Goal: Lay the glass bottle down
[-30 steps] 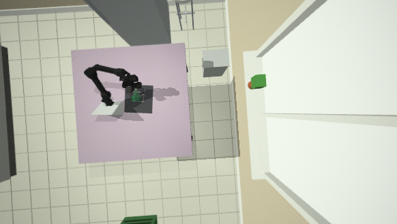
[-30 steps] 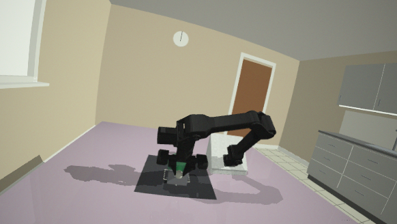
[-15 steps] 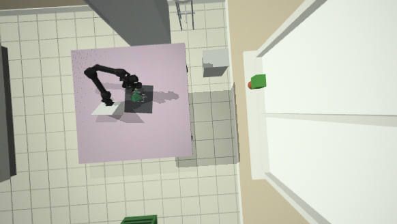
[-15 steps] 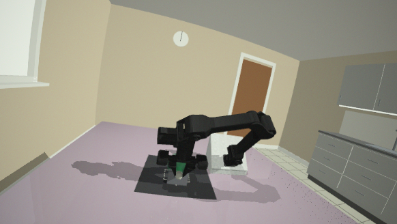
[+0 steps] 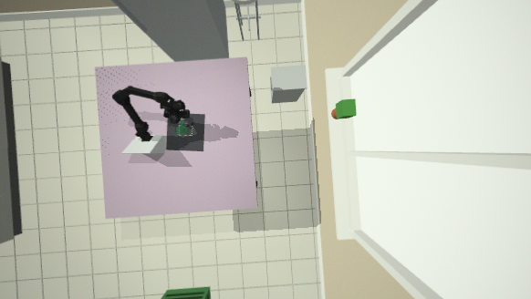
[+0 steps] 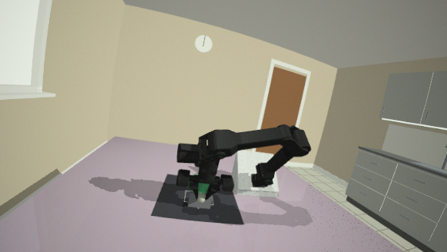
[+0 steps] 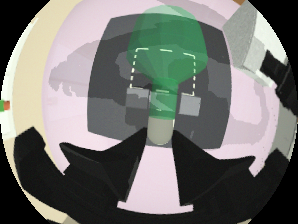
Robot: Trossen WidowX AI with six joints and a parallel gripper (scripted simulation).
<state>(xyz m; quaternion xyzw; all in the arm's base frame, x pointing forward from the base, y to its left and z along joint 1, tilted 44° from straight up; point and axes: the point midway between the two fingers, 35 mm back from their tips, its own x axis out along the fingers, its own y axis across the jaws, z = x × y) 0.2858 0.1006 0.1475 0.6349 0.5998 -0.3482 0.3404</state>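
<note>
- The clear green glass bottle (image 5: 182, 128) (image 6: 203, 187) (image 7: 167, 45) is hanging over the dark square mat (image 5: 196, 144) (image 6: 161, 207) (image 7: 102, 105), inward from every edge of the pink table (image 5: 182, 191) (image 6: 115, 230) (image 7: 65, 107).
- My black claw (image 5: 182, 120) (image 6: 201, 196) (image 7: 160, 132) is clamping its neck.
- Opening early could be dropping it; drifting sideways could be knocking the grey U-shaped rest (image 6: 207, 206) (image 7: 190, 105).
- I'm counting one bottle, one rest, two prongs, one mat.

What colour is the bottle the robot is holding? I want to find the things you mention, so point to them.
The bottle (image 5: 182, 128) (image 6: 203, 188) (image 7: 167, 45) is see-through green, clearest in the wrist view.
</note>
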